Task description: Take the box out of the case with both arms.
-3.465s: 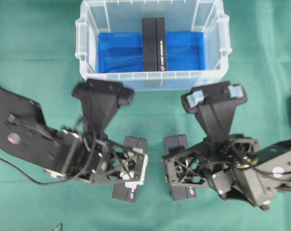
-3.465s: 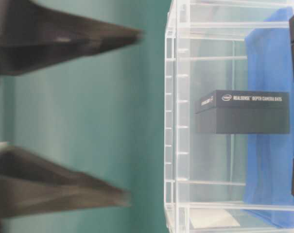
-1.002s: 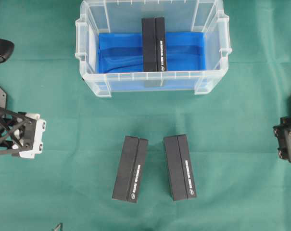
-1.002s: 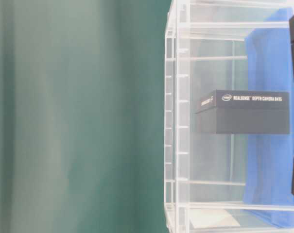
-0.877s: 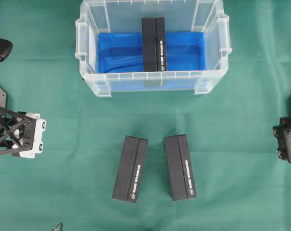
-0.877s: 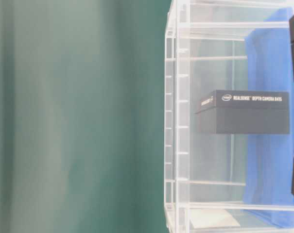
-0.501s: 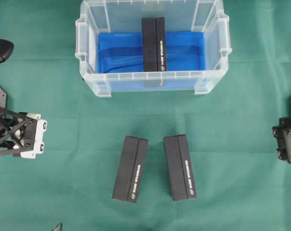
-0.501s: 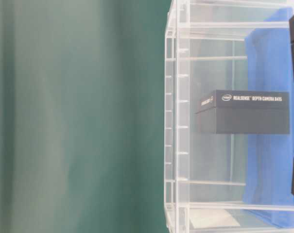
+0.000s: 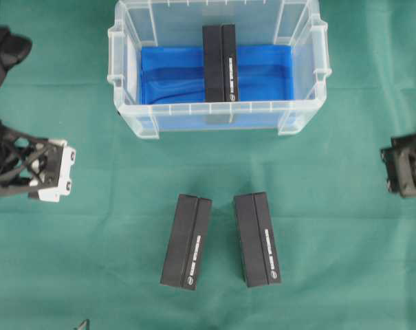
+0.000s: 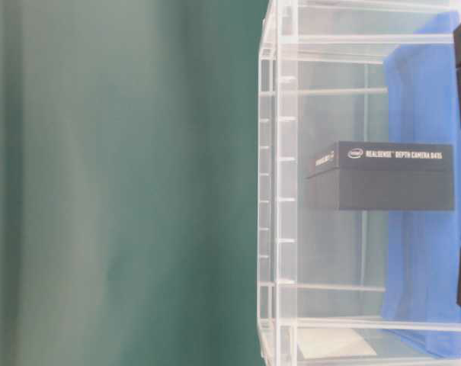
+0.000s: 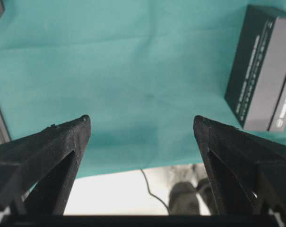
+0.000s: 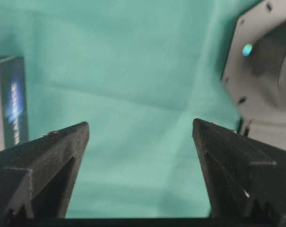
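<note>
One box [image 9: 219, 63] lies on the blue liner [image 9: 173, 75] in the middle of the case [image 9: 125, 113]. Two more boxes [image 9: 186, 240] rest side by side on the green cloth [image 9: 331, 275] in front of it — three in all. My left gripper [image 11: 142, 124] and right gripper [image 12: 140, 127] hang spread and empty, well apart at the table's edges. I judge the next step is a retreat — both arms must draw back beside the case.
</note>
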